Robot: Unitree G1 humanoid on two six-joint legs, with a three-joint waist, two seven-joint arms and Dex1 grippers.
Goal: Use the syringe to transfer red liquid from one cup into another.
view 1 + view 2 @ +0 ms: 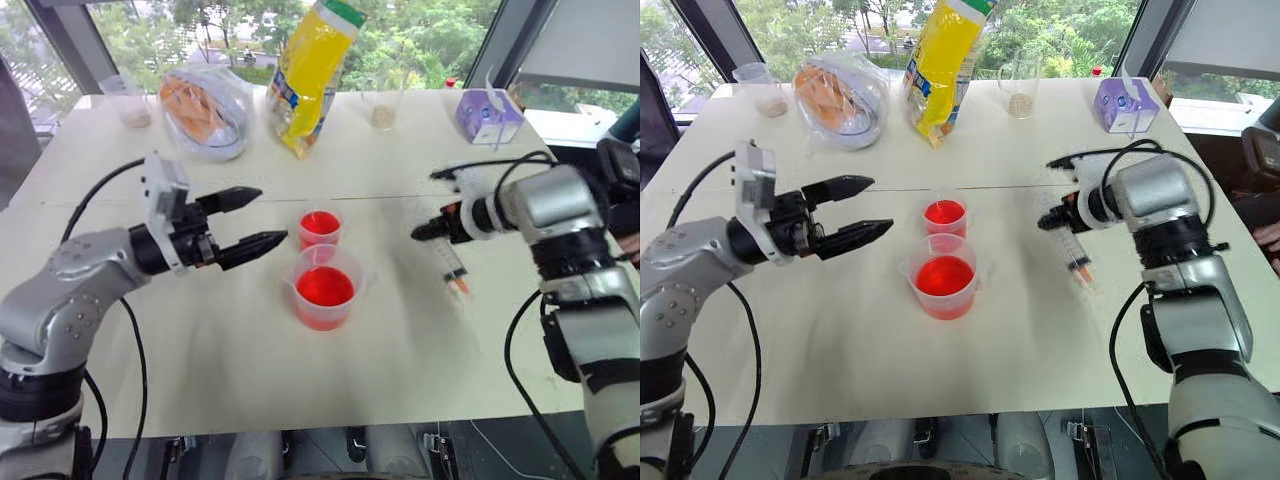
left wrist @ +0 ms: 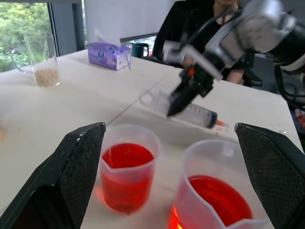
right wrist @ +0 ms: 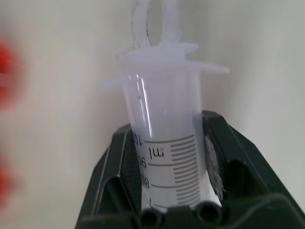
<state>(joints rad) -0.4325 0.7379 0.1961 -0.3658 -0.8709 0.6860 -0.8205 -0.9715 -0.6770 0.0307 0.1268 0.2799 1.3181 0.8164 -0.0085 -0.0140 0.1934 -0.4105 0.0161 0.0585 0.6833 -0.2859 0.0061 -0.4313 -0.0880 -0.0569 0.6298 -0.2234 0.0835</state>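
on the left side of the white bench point(image 1: 200, 340), the left gripper point(image 1: 245, 222) hovers with its fingers spread wide and empty, pointing toward the two cups near the middle. the small cup point(image 1: 320, 229) sits just behind the wider spouted beaker point(image 1: 325, 288), nearly touching it, and both hold red liquid point(image 1: 325, 286). farther right, the right gripper point(image 1: 1052, 220) has its fingers clamped on the barrel of the syringe point(image 1: 1076, 262), near the flange, with the plunger looking pushed in; the orange tip slants down toward the bench and seems close to it or just off it, well apart from the cups. the step in hand appears to be carrying the syringe over to the beaker. to do it well, the right arm should likely turn the tip down, approach the beaker from above clear of its flared rim, and dip the tip below the liquid surface. the grip looks off-centre, so a slow swing would help, and the left gripper could steady the beaker.
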